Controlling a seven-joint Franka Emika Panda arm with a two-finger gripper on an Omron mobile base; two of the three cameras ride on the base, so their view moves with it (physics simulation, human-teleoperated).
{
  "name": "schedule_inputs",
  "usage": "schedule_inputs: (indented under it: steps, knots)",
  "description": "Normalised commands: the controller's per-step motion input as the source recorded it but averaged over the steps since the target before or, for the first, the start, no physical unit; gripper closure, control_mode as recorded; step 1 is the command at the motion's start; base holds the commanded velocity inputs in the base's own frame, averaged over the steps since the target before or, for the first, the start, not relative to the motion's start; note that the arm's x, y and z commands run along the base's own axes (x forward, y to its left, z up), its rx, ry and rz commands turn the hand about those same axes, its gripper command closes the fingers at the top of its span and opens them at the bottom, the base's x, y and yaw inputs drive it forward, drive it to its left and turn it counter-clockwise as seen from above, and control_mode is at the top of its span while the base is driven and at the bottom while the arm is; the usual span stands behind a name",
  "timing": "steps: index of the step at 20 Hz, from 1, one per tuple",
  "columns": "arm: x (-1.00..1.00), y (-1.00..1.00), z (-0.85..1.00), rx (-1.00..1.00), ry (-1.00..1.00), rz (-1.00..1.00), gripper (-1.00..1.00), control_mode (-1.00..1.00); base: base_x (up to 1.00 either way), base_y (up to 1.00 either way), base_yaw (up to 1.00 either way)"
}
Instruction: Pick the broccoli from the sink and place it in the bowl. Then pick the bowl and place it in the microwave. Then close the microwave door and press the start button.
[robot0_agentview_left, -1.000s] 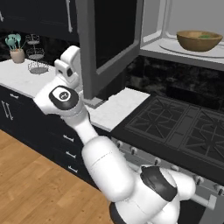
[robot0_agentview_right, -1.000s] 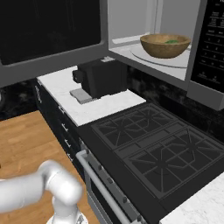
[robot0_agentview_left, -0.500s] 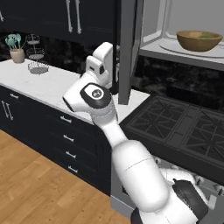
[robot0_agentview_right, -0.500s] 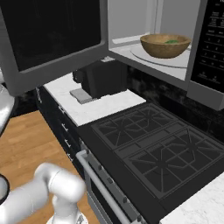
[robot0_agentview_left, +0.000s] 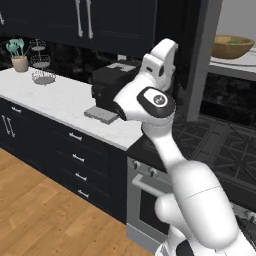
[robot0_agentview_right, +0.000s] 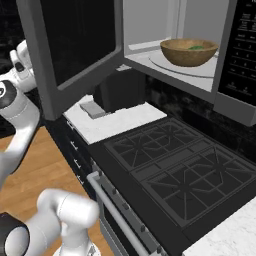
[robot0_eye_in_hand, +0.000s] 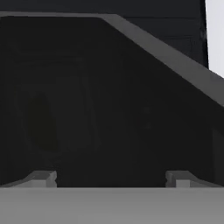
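The tan wooden bowl (robot0_agentview_right: 189, 54) sits on the glass turntable inside the open microwave (robot0_agentview_right: 150, 30). A bit of green broccoli (robot0_agentview_right: 196, 47) shows inside it. The same bowl (robot0_agentview_left: 231, 47) appears at the upper right of the left base view. My gripper (robot0_eye_in_hand: 111, 179) is open and empty, its fingertips (robot0_eye_in_hand: 43, 178) close against the dark glass of the microwave door (robot0_eye_in_hand: 109, 109). The white hand (robot0_agentview_left: 161, 61) presses at the outer face of the half-swung door (robot0_agentview_left: 200, 60), also seen as the door (robot0_agentview_right: 75, 45) from the right. The sink is out of view.
A black coffee machine (robot0_agentview_left: 114, 87) stands on the white counter (robot0_agentview_left: 55, 102) under the door. A utensil jar (robot0_agentview_left: 20, 60) and wire basket (robot0_agentview_left: 42, 76) sit far left. The black stove (robot0_agentview_right: 175, 165) lies below the microwave, whose control panel (robot0_agentview_right: 242, 45) is at right.
The arm has swung right and up against the door, and the door has turned partway toward the microwave opening. The bowl has stayed put.
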Motion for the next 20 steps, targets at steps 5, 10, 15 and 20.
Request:
schedule_inputs:
  steps: [5, 10, 15, 20]
  knots:
    - [-0.29, -0.95, 0.35, 0.06, 0.0, 0.0, -1.0, -1.0, 0.0, 0.0, 0.0]
    - [-0.14, -0.86, 0.34, 0.08, 0.0, 0.0, -1.0, -1.0, 0.0, 0.0, 0.0]
    - [0.01, -0.76, 0.18, 0.06, 0.03, 0.0, -1.0, -1.0, 0.0, 0.0, 0.0]
    - [0.51, -0.42, 0.0, 0.01, 0.13, 0.0, -1.0, -1.0, 0.0, 0.0, 0.0]
